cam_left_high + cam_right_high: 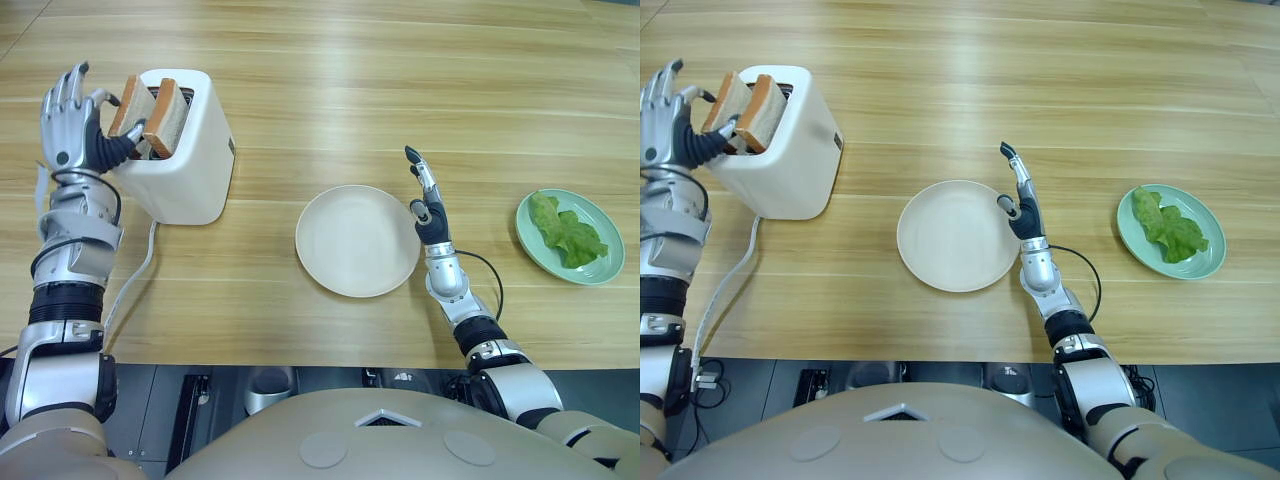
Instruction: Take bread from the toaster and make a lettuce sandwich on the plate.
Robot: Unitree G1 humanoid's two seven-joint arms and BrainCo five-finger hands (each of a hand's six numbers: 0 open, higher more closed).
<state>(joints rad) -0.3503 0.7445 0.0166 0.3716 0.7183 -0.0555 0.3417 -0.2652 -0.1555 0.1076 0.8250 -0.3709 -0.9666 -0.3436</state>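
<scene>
A white toaster (190, 160) stands at the far left with two toasted bread slices (163, 115) sticking up out of its slots. My left hand (68, 115) is right beside the toaster's left side, fingers stretched upward and the thumb lying against the outer slice (124, 104); it grips nothing. An empty cream plate (358, 240) lies in the middle of the table. My right hand (425, 195) is at that plate's right rim, seen edge-on, fingers straight and pointing away from me, empty. Green lettuce (565, 228) lies on a small green plate (600, 268) at the far right.
The toaster's white cable (135, 280) runs from its base down to the table's front edge. Bare wooden tabletop (400, 80) stretches behind the plates.
</scene>
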